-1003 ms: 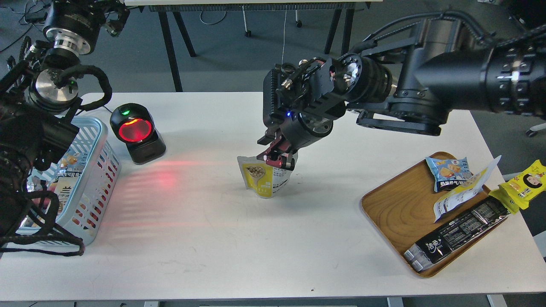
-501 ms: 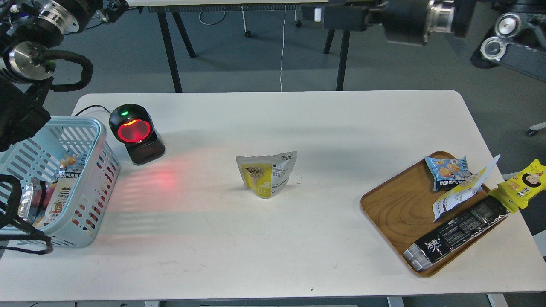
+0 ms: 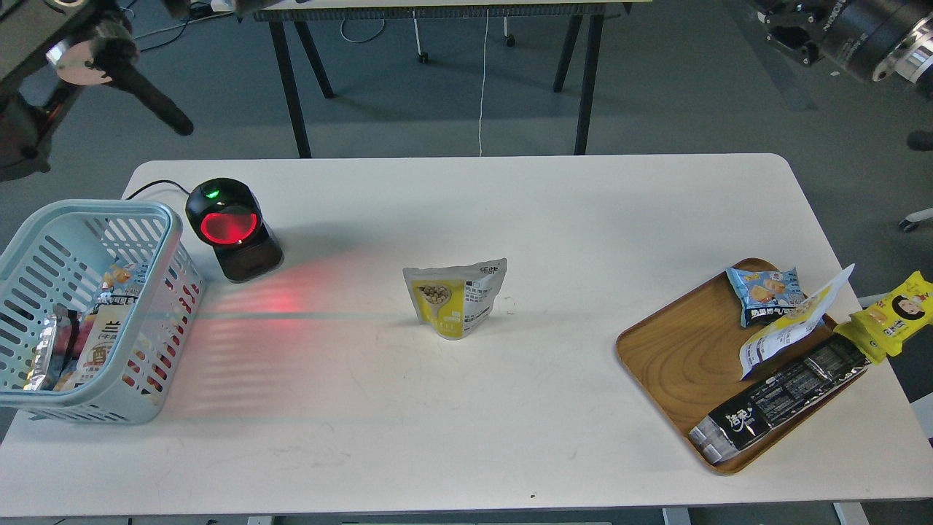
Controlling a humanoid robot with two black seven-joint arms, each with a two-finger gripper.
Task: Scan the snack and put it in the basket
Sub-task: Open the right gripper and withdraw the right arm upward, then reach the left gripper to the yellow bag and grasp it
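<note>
One snack point(image 3: 456, 297) is seen upright mid-bench point(image 3: 510, 408), touched by nothing, well apart from the basket point(image 3: 87, 219) at the left edge. The right claw is partly in view.

Snack point(image 3: 455, 297) stands (seemingly upright) mid-table point(image 3: 510, 408), untouched.

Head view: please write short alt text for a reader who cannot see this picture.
A small yellow and silver snack pouch stands alone at the middle of a white table, held by neither arm. To its left are a black scanner glowing red and a light blue basket holding packets; at the right, a wooden tray carries more snacks.
</note>
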